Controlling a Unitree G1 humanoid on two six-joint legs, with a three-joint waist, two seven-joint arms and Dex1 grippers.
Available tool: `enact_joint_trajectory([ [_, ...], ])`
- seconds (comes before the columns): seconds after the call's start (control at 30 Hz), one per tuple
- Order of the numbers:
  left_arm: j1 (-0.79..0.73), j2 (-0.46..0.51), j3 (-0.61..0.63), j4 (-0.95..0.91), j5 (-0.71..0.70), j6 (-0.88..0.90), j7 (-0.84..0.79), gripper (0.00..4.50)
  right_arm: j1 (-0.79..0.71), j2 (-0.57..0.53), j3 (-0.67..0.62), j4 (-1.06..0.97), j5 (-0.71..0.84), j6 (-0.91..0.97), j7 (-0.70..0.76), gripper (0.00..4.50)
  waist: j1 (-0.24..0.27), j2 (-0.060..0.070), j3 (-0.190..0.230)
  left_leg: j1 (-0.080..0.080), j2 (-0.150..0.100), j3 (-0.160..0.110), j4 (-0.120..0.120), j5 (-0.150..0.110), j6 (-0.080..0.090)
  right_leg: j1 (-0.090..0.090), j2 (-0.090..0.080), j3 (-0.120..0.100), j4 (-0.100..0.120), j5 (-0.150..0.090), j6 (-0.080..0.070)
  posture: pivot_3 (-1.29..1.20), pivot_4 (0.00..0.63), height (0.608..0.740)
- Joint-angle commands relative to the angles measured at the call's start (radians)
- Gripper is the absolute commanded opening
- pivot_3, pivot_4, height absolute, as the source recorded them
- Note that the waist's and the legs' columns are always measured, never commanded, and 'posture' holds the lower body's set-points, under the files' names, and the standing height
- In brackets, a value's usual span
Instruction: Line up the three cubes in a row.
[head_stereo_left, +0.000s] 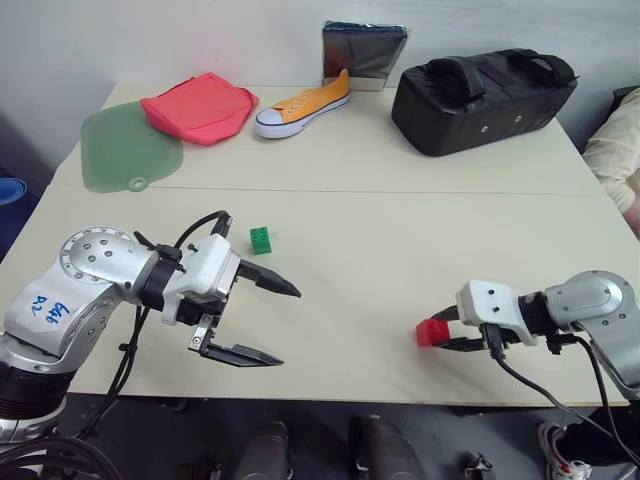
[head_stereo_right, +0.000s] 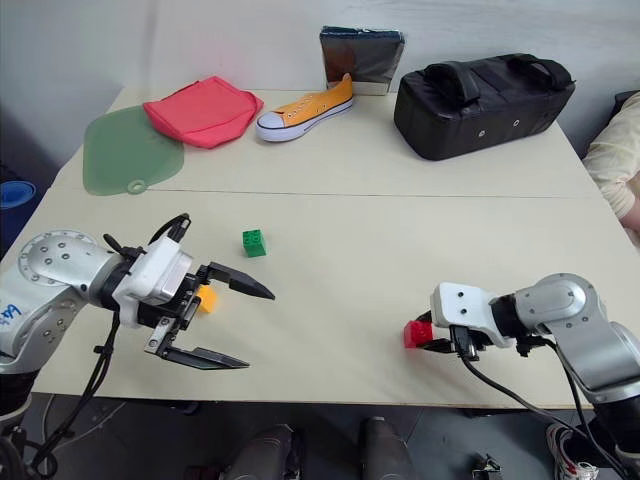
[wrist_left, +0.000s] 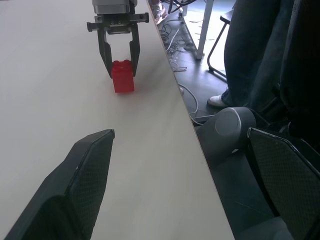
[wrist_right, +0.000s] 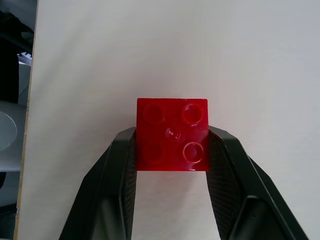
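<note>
My right gripper (head_stereo_left: 443, 330) is shut on the red cube (head_stereo_left: 432, 332), low over the table near its front edge on the right. In the right wrist view the red cube (wrist_right: 172, 134) sits studs-up between the two black fingers. The green cube (head_stereo_left: 261, 240) stands alone on the table left of centre. My left gripper (head_stereo_left: 288, 326) hovers open in front of the green cube, pointing right, with nothing between its fingers. The yellow-orange cube (head_stereo_right: 207, 298) peeks out from behind the left gripper's body, partly hidden.
At the back of the table lie a green flat mat (head_stereo_left: 128, 146), a red pouch (head_stereo_left: 200, 106), an orange shoe (head_stereo_left: 302, 104), a dark box (head_stereo_left: 362, 52) and a black bag (head_stereo_left: 483, 98). A person's sleeve (head_stereo_left: 615, 145) shows at the right edge.
</note>
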Motion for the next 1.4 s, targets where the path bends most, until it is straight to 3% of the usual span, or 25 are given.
enact_joint_trajectory([
  [0.03, -0.010, -0.002, 0.005, 0.004, 0.007, -0.017, -0.005, 4.50, 0.011, -0.016, 0.003, -0.020, -0.008, -0.031, 0.004, 1.46, 0.000, 0.000, 0.000, 0.000, 0.000, 0.000, 0.000, 0.000, 0.000, 0.000, 0.000, 0.000, 0.000, 0.000, 0.000, 0.00, 0.150, 0.740],
  [0.13, -0.013, -0.003, 0.003, 0.009, 0.011, -0.022, -0.007, 4.50, 0.008, -0.012, 0.012, -0.006, -0.028, -0.052, -0.004, 1.46, 0.000, 0.000, 0.000, 0.000, 0.000, 0.000, 0.000, 0.000, 0.000, 0.000, 0.000, 0.000, 0.000, 0.000, 0.000, 0.00, 0.150, 0.740],
  [0.33, -0.014, -0.004, 0.001, 0.019, 0.012, -0.024, -0.004, 4.50, 0.017, -0.020, -0.019, -0.027, 0.002, -0.025, -0.003, 3.48, 0.000, 0.000, 0.000, 0.000, 0.000, 0.000, 0.000, 0.000, 0.000, 0.000, 0.000, 0.000, 0.000, 0.000, 0.000, 0.00, 0.150, 0.740],
  [0.43, 0.027, -0.007, 0.035, 0.022, -0.003, 0.004, 0.038, 4.50, 0.045, -0.023, -0.099, -0.043, 0.074, -0.016, 0.007, 4.49, 0.000, 0.000, 0.000, 0.000, 0.000, 0.000, 0.000, 0.000, 0.000, 0.000, 0.000, 0.000, 0.000, 0.000, 0.000, 0.00, 0.150, 0.740],
  [0.73, 0.440, -0.024, 0.373, -0.006, 0.027, 0.025, 0.254, 4.50, -0.001, -0.009, -0.322, -0.049, 0.392, 0.135, 0.036, 4.49, -0.012, 0.000, 0.000, 0.001, 0.002, -0.001, -0.002, 0.000, 0.000, 0.000, 0.000, 0.000, -0.001, 0.000, 0.000, 0.00, 0.150, 0.740],
  [0.87, 0.712, -0.082, 0.603, -0.024, 0.080, -0.008, 0.291, 4.50, -0.081, 0.001, -0.287, -0.045, 0.423, 0.161, 0.027, 4.49, -0.018, 0.000, 0.000, 0.001, 0.002, -0.001, -0.002, -0.002, 0.001, 0.001, -0.001, 0.000, -0.002, 0.000, 0.000, 0.00, 0.150, 0.740],
  [1.07, 0.918, -0.183, 0.769, 0.065, 0.164, -0.122, 0.320, 4.50, -0.163, 0.034, -0.226, -0.006, 0.430, 0.163, 0.039, 4.49, -0.019, 0.000, 0.000, 0.001, 0.002, -0.002, -0.003, -0.004, 0.005, 0.001, -0.002, -0.001, -0.004, -0.001, -0.001, 0.00, 0.150, 0.740],
  [1.23, 0.949, -0.169, 0.787, 0.116, 0.188, -0.169, 0.309, 4.50, -0.198, 0.040, -0.205, 0.014, 0.415, 0.151, 0.045, 4.49, -0.016, 0.000, 0.000, 0.001, 0.002, -0.002, -0.004, -0.006, 0.006, 0.001, -0.003, -0.002, -0.005, -0.001, -0.001, 0.00, 0.150, 0.740],
  [1.4, 0.764, -0.090, 0.723, 0.044, 0.059, -0.010, 0.360, 4.50, -0.209, 0.041, -0.211, -0.011, 0.435, 0.171, 0.036, 4.49, -0.007, 0.000, 0.000, 0.001, 0.002, -0.002, -0.004, -0.006, 0.006, 0.001, -0.003, -0.002, -0.006, -0.001, -0.001, 0.00, 0.150, 0.740],
])
